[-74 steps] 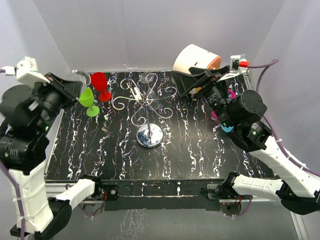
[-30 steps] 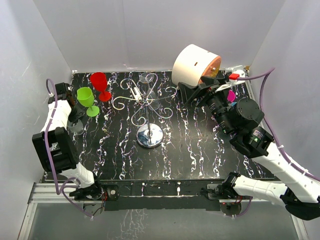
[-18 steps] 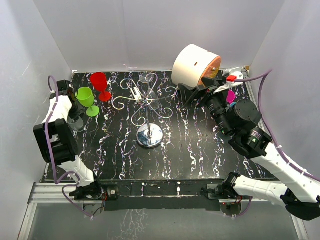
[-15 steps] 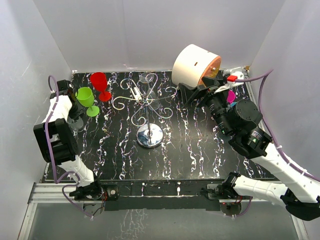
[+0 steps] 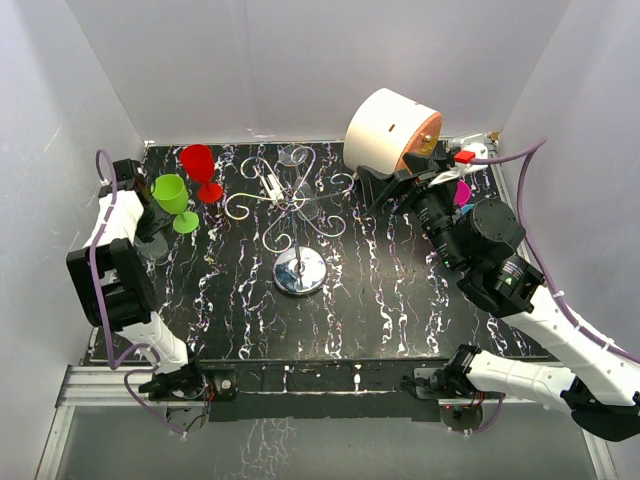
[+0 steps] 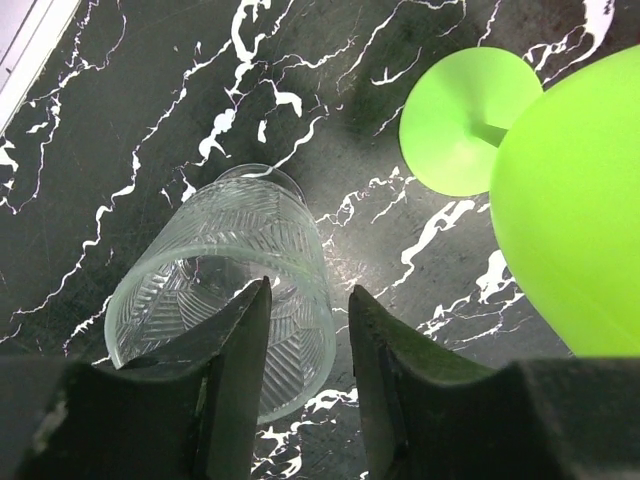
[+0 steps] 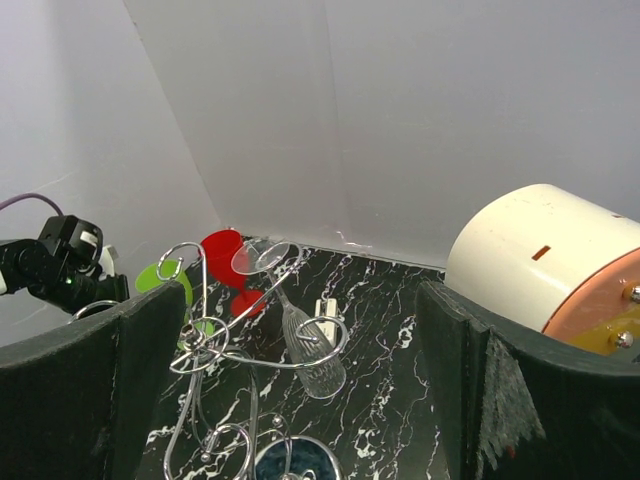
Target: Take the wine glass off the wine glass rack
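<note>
Left hand, fingers narrowly parted, sits over a clear glass standing on the far-left worktop, though another wine glass hangs on the wine glass rack, so work likely remains.

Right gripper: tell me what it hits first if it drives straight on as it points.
Depth is unclear; I can't tell whether the right gripper would first touch the wine glass rack or its glass, or pass them and reach the back wall.
</note>
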Action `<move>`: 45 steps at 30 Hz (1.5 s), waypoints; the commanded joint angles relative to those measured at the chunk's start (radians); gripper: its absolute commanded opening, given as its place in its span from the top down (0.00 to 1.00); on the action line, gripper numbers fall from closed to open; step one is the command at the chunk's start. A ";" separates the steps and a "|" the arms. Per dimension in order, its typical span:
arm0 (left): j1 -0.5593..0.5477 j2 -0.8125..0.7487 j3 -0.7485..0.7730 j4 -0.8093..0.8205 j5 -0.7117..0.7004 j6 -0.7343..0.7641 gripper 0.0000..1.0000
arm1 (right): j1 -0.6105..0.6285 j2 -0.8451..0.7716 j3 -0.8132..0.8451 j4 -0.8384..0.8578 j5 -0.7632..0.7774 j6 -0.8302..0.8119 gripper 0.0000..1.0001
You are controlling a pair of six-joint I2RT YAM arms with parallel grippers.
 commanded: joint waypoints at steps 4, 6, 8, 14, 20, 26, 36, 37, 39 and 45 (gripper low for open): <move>0.004 -0.140 0.032 -0.028 -0.007 0.024 0.56 | -0.004 0.001 0.056 -0.003 -0.035 0.014 0.02; 0.003 -0.167 0.028 -0.032 -0.001 0.026 0.51 | -0.004 0.011 0.073 -0.030 -0.038 0.020 0.02; 0.004 -0.205 0.013 -0.024 0.009 0.024 0.44 | -0.004 0.022 0.095 -0.067 -0.043 0.031 0.02; 0.004 -0.334 -0.007 -0.016 0.071 0.020 0.31 | -0.004 0.080 0.166 -0.153 -0.091 0.058 0.02; 0.004 -0.470 -0.019 -0.013 0.137 0.019 0.12 | -0.004 0.188 0.280 -0.265 -0.129 0.079 0.02; 0.004 -0.573 -0.025 -0.022 0.246 0.029 0.02 | -0.004 0.311 0.400 -0.376 -0.145 0.087 0.02; 0.004 -0.703 -0.172 0.007 0.541 -0.033 0.01 | -0.004 0.453 0.529 -0.454 -0.136 0.065 0.02; 0.004 -0.719 -0.193 0.016 0.562 -0.036 0.01 | -0.004 0.465 0.537 -0.457 -0.134 0.057 0.02; 0.003 -0.746 -0.252 0.040 0.614 -0.045 0.01 | -0.004 0.483 0.553 -0.455 -0.132 0.040 0.02; 0.001 -0.798 -0.377 0.105 0.728 -0.069 0.01 | -0.004 0.542 0.610 -0.463 -0.094 -0.016 0.02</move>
